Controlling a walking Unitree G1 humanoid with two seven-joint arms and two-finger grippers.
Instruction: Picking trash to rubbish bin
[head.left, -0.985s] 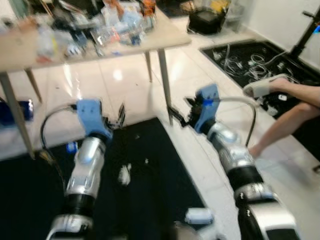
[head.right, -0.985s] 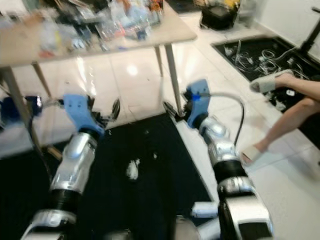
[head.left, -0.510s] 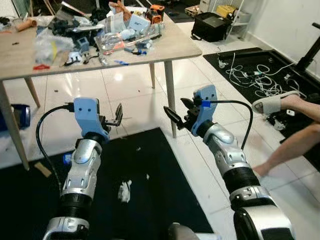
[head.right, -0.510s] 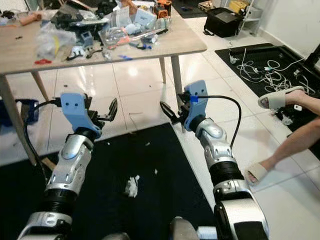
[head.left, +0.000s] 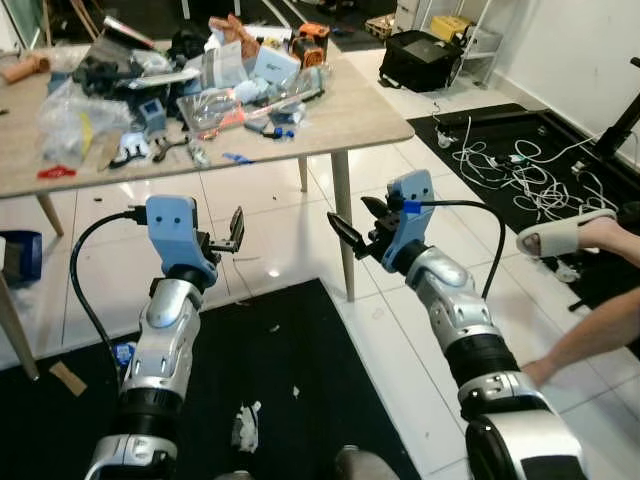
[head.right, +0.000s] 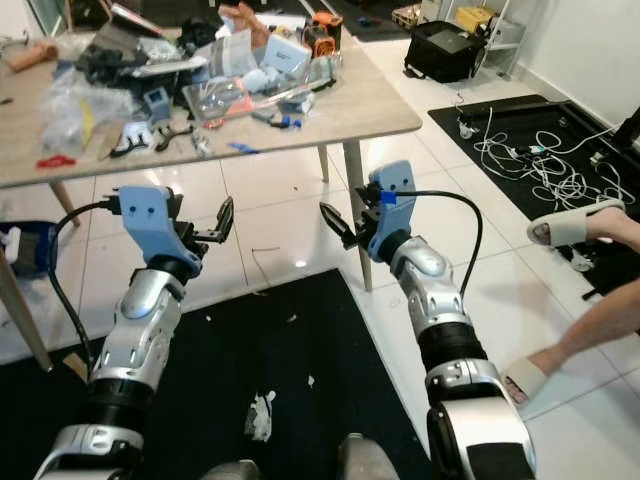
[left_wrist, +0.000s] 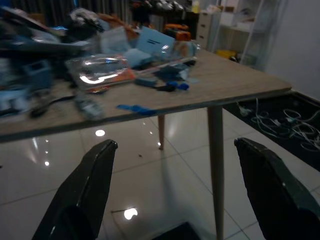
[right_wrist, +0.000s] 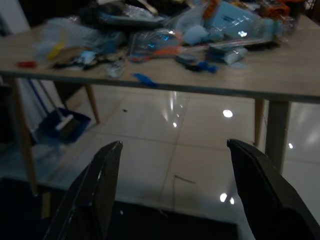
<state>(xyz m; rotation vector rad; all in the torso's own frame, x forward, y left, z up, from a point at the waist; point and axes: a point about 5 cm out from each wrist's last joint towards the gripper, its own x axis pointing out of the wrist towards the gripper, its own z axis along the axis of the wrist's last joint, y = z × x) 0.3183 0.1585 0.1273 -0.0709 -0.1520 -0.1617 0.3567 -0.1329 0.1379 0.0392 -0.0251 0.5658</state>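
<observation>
Left gripper (left_wrist: 172, 185) and right gripper (right_wrist: 180, 192) raised, fingers wide apart, both empty. Crumpled paper (head.right: 260, 416) on black mat (head.right: 220, 360), table (head.left: 375, 112) ahead.

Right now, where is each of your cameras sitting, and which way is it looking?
Left eye view: on my head, looking forward and down at the wooden table and black mat; both silver arms show, with left hand and right hand.
Right eye view: beside it, same scene, plus crumpled trash.
Left wrist view: on my left wrist, looking along open black fingers toward the table.
Right wrist view: on my right wrist, open fingers, same direction.
Shared: all see the cluttered table.
</observation>
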